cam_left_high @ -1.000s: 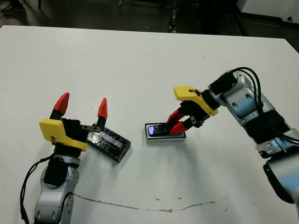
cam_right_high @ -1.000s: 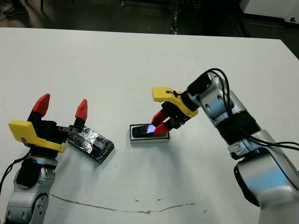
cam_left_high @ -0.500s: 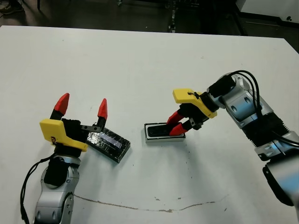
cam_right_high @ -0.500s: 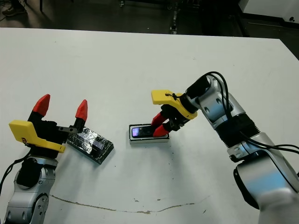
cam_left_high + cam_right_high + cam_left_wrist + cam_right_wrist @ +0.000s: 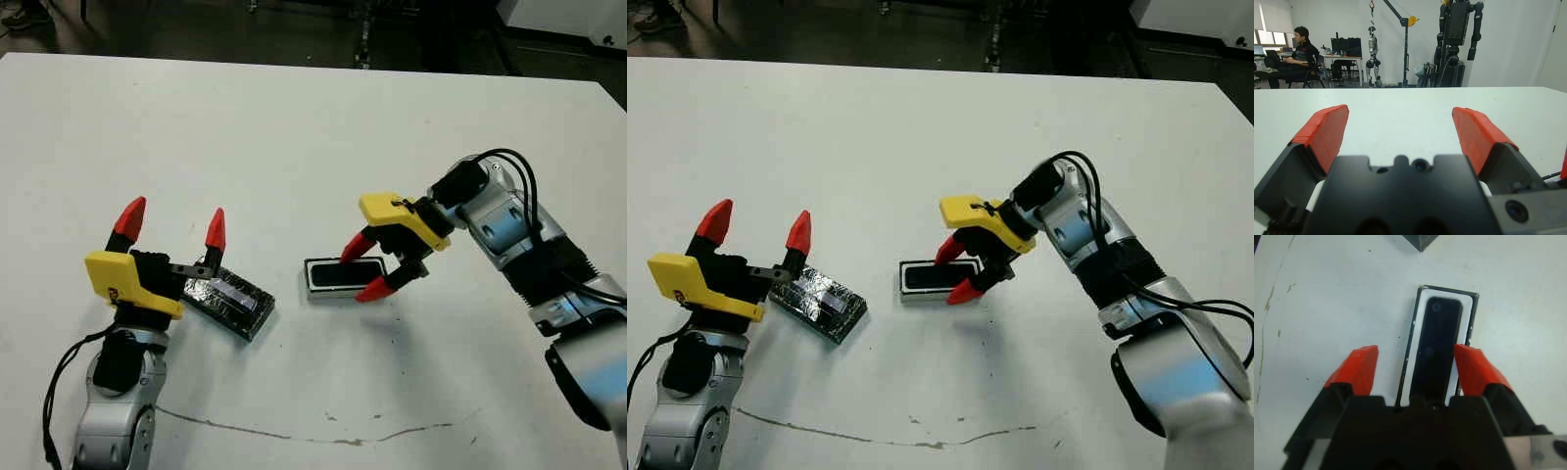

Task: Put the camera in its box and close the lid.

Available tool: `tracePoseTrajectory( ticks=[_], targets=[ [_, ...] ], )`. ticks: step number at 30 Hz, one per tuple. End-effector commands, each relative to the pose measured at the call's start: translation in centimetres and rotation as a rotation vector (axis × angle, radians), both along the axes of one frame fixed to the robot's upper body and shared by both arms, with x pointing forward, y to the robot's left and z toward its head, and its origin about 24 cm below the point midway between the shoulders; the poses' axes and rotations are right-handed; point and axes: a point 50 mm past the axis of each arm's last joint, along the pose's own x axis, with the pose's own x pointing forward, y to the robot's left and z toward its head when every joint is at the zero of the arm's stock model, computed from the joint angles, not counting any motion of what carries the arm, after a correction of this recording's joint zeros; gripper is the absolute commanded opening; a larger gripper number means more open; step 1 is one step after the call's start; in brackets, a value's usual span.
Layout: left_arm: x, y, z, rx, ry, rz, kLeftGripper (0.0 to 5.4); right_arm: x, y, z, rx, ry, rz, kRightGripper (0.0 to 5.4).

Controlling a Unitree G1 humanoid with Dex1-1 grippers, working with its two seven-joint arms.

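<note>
a: where's the camera [image 5: 1437,345]?

b: lying flat inside the box [image 5: 343,275], just right of the middle of the left eye frame. the white lining shows round it on all sides in the right wrist view.

a: and the right gripper [image 5: 366,266]?

b: right at the box's right end, fingers spread wide with one red tip on the far side of the box and one on the near side. they grip nothing; the camera sits free between them.

a: the lid [image 5: 228,303]?

b: off the box, lying at a slant on the surface in the lower left of the frame, well apart from the box, its pale stripe facing up.

a: anything on it?

b: the left gripper [image 5: 170,225] stands at its left end, both red fingers pointing up and wide apart, holding nothing. its black body covers the lid's left corner.

a: what else is about?

b: a thin dark crack line [image 5: 294,436] runs along the surface near the bottom edge. between lid and box the white surface [image 5: 294,137] is bare. in the left wrist view a person [image 5: 1297,54] sits at a desk at the far upper left, and robot rigs [image 5: 1457,44] stand against the back wall.
</note>
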Motion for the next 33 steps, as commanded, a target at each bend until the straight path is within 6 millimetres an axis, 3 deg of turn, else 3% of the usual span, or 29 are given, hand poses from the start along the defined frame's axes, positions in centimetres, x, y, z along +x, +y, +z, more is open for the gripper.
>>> tracePoseTrajectory(
  ticks=[1, 6, 16, 20, 25, 33],
  targets=[
    [-0.1, 0.0, -0.3, -0.004, 0.023, 0.007, 5.40, 0.1, -0.7, 1.0, 0.025, -0.038, 0.013, 4.74],
    [-0.1, 0.0, -0.3, 0.000, 0.024, 0.009, 5.40, 0.0, -1.5, 2.1, 0.082, -0.049, -0.020, 5.38],
    [-0.1, 0.0, -0.4, 0.007, 0.024, 0.011, 5.40, -0.5, -3.9, 5.9, 0.232, -0.062, -0.219, 5.38],
    [-0.1, -0.1, -0.4, 0.008, 0.023, 0.011, 5.40, -1.0, -5.1, 7.1, 0.340, -0.146, -0.392, 5.38],
    [-0.1, 0.0, -0.2, -0.001, 0.016, 0.006, 5.40, -2.6, -6.7, 6.0, 0.555, -0.330, -0.747, 5.07],
    [0.0, 0.1, 0.2, 0.027, 0.003, 0.004, 5.40, -7.0, -8.4, 2.5, 0.849, -0.449, -1.163, 3.78]
  ],
)
